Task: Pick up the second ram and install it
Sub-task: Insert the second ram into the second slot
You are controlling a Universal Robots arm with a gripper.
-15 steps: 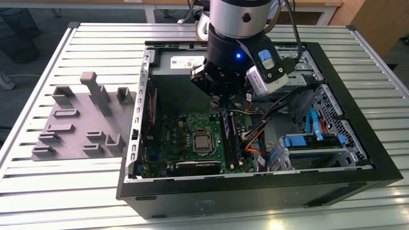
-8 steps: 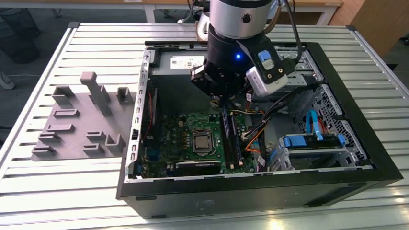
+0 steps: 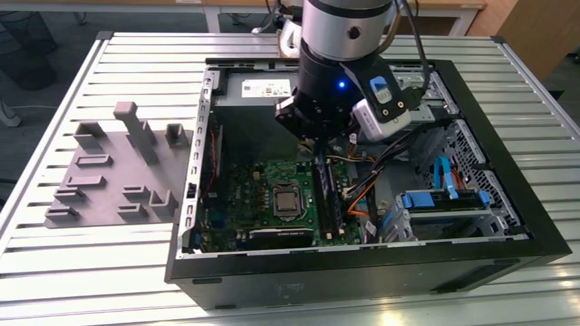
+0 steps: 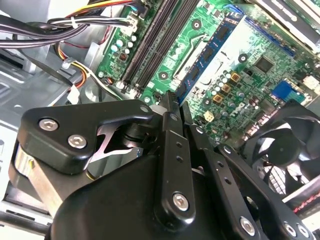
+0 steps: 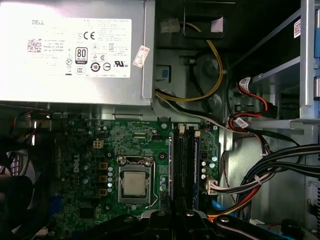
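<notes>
Open computer case on a slatted metal table, seen from above in the exterior view. The arm reaches down into the case over the green motherboard. Its gripper hangs above the memory slots, which run near-to-far just to the exterior view's right of the processor socket.

In the second wrist view, the gripper's black fingers stand close together, pinched narrowly on the edge of a thin blue board, the ram; a long stretch of it shows past the fingertips, with its dark chips, so the identification is plain. The stick is held upright above the motherboard, beside the slots, and is not seated in a slot.

In the first wrist view, the slots lie just beside the socket, with the silver power supply beyond the motherboard's far edge. Bundled cables cross the case on the slots' other side.

A grey tray with upright blocks rests on the table to the exterior view's left of the case, well apart from the gripper. A blue drive bracket sits in the case at the exterior view's right. A black fan shows near the motherboard in the second wrist view.
</notes>
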